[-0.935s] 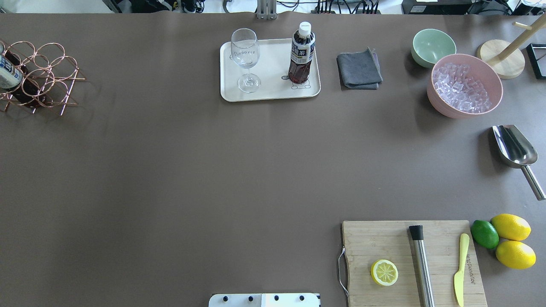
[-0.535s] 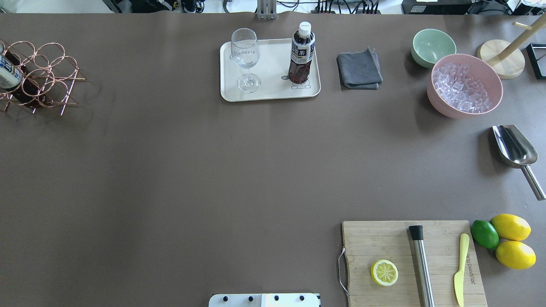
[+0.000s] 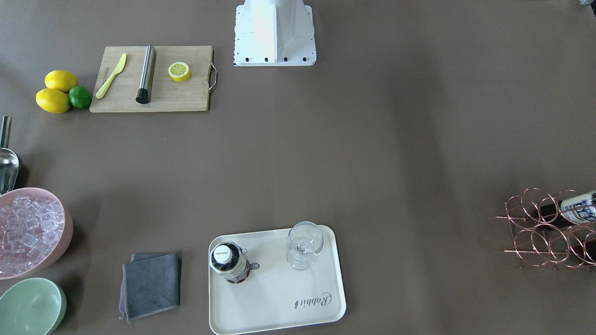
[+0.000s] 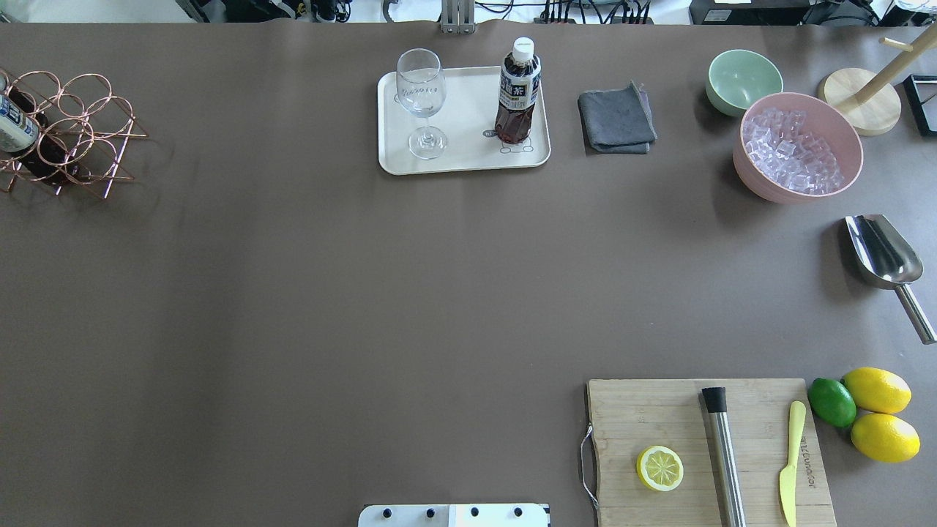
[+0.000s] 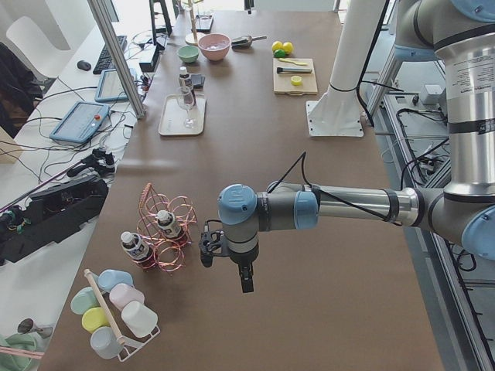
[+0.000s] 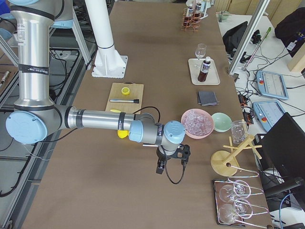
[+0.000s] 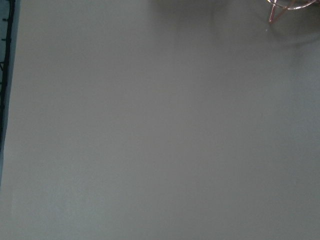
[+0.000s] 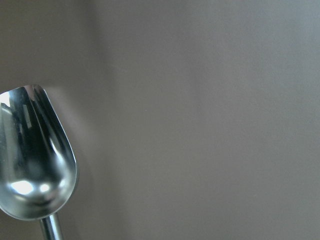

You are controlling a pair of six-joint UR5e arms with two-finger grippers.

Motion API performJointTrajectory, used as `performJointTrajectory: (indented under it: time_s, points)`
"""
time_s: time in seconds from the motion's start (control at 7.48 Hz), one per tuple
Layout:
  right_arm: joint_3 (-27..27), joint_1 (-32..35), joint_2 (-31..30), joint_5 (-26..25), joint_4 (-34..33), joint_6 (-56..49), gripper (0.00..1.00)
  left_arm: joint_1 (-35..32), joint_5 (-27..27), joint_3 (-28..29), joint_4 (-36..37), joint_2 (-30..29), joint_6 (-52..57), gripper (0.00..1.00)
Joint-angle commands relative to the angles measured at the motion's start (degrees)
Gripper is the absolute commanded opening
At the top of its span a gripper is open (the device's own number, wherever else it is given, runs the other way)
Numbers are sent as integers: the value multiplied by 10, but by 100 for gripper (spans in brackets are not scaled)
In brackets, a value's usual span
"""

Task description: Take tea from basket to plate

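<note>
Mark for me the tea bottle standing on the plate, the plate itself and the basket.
tea bottle (image 4: 518, 91), overhead exterior view, on its white label.
plate (image 4: 468, 117), overhead exterior view, on the bare floor near its middle.
basket (image 4: 77, 124), overhead exterior view, on the copper rings near its middle.

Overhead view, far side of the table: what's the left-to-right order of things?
Copper-coloured wire rack → clear wine glass → small tea bottle with white cap (both stand on the cream rectangular tray) → folded grey cloth → pale green bowl → round wooden stand base.
</note>
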Motion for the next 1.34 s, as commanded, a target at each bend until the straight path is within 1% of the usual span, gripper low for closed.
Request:
performJointTrajectory:
  time_s: [0.0, 0.13, 0.27, 0.4, 0.53, 0.67, 0.8, 1.2]
  points:
    - [-4, 4, 0, 4, 0, -1, 100, 21, -26, 45, -81, -3, 1, 98]
    - [-8, 4, 0, 4, 0, 0, 100, 14, -56, 51, -81, -3, 2, 98]
    - [-9, 4, 0, 4, 0, -1, 100, 20, -67, 67, -83, -16, 2, 98]
    - [-9, 4, 0, 4, 0, -3, 100, 25, -72, 56, -70, -28, 2, 98]
    - [-9, 4, 1, 4, 0, -3, 100, 22, -95, 31, -59, -22, 1, 98]
    - [-9, 4, 0, 4, -1, -3, 100, 26, -105, 16, -15, -29, 1, 98]
    - [-9, 4, 1, 4, 0, -3, 100, 29, -102, 16, -3, -52, 1, 98]
    - [-10, 4, 3, 4, 0, -3, 100, 30, -101, 16, -4, -59, 1, 98]
